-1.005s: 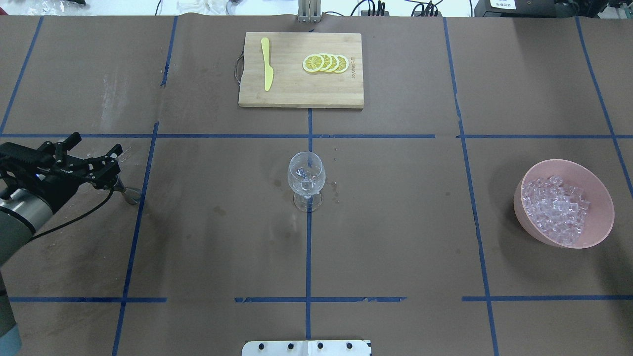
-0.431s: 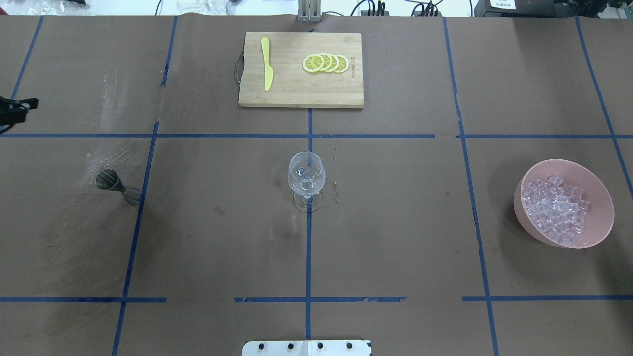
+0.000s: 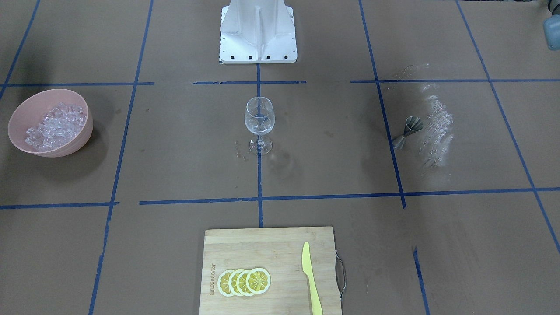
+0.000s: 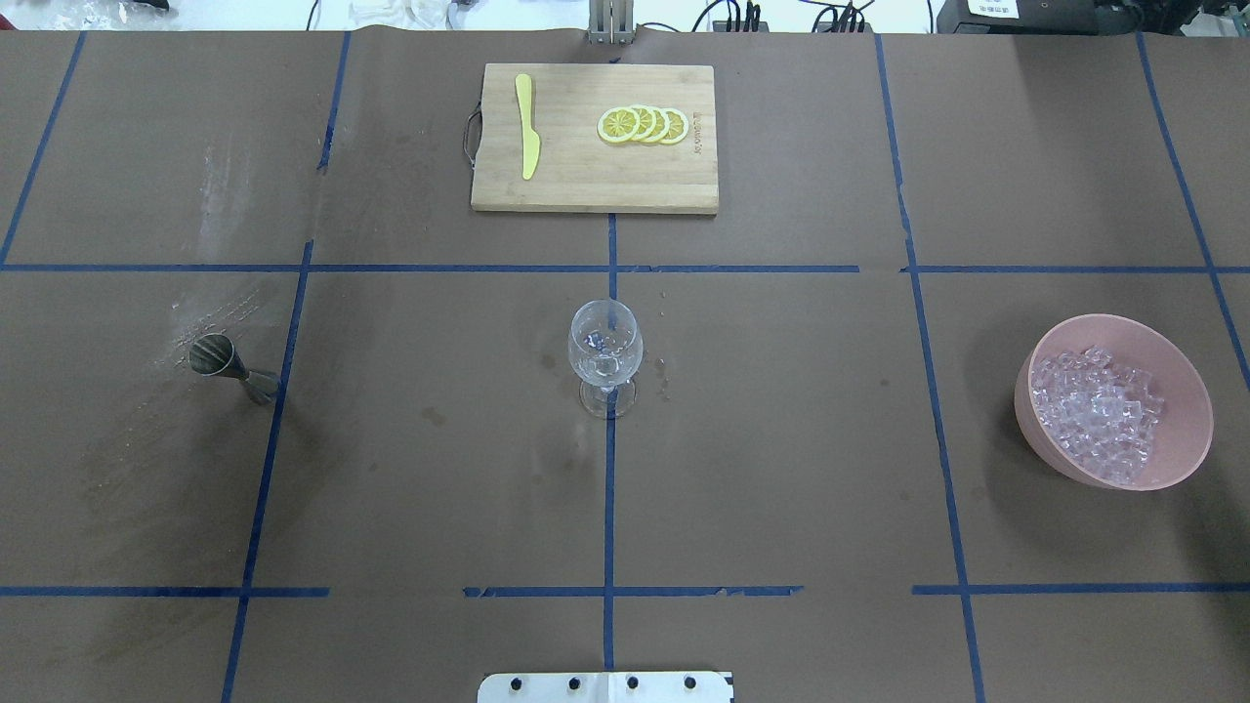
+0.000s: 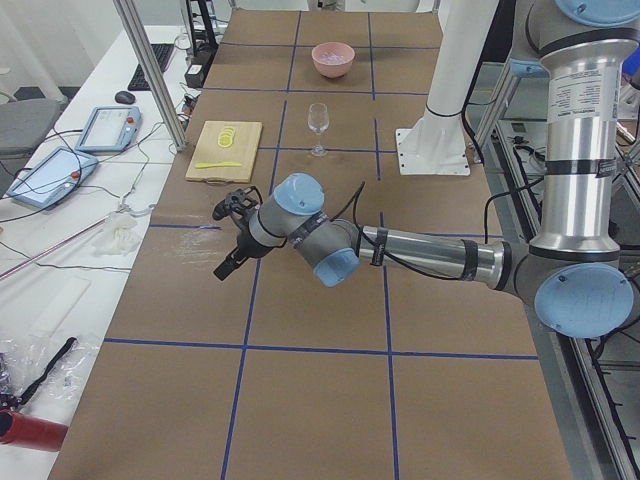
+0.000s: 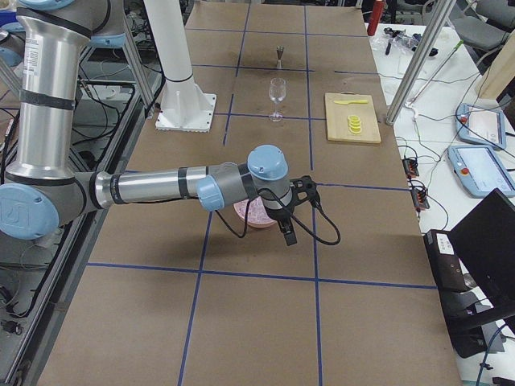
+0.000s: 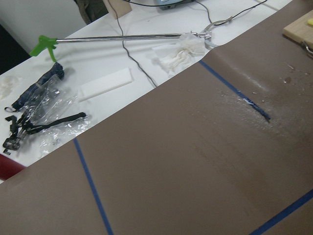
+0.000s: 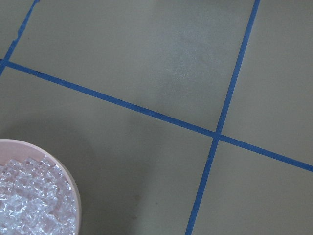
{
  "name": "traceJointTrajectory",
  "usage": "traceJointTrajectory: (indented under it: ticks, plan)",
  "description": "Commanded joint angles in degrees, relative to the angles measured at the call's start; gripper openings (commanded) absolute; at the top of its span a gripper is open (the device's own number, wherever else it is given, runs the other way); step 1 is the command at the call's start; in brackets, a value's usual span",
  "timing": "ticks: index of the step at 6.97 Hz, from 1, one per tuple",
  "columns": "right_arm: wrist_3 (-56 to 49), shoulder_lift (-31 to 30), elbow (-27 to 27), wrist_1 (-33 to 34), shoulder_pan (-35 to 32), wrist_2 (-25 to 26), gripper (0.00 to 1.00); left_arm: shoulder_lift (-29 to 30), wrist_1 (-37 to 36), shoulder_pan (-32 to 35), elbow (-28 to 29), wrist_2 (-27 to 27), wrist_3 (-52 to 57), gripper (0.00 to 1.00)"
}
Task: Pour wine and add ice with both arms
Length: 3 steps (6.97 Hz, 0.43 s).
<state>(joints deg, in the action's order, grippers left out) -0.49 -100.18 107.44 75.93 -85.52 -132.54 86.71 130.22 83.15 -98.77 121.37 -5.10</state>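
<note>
From the front-facing view, the brown table (image 3: 175, 166) is gridded with blue tape (image 3: 197, 201). The ice (image 3: 54, 124) heaps in a pink bowl (image 3: 85, 131), well apart from the central wine glass (image 3: 259, 118). Overhead, a cutting board (image 4: 586, 181) lies at the far edge. In the side views, the left gripper (image 5: 225, 240) and the right gripper (image 6: 291, 217) hang above the paper, and both are fully open. Cluttered white benches (image 5: 70, 250) run alongside.

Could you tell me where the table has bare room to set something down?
The brown paper lies bare between the clear wine glass and the pink bowl of ice, and between the glass and the small metal jigger. The wooden cutting board has bare room too.
</note>
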Motion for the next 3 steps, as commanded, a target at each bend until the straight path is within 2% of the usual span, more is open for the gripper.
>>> traceJointTrajectory:
  ticks: [1, 2, 3]
  plan:
    - [0.14, 0.08, 0.05, 0.0, 0.0, -0.17, 1.0, -0.67, -22.07, 4.8, 0.25, 0.45, 16.86, 1.0]
    - [0.14, 0.16, 0.22, 0.0, 0.0, -1.21, 1.0, -0.49, -33.26, 7.7, -0.19, 0.62, 23.06, 1.0]
    - [1.19, 0.43, 0.4, -0.17, 0.0, -3.75, 1.0, -1.8, -40.59, 11.04, 0.24, 4.37, 23.29, 1.0]
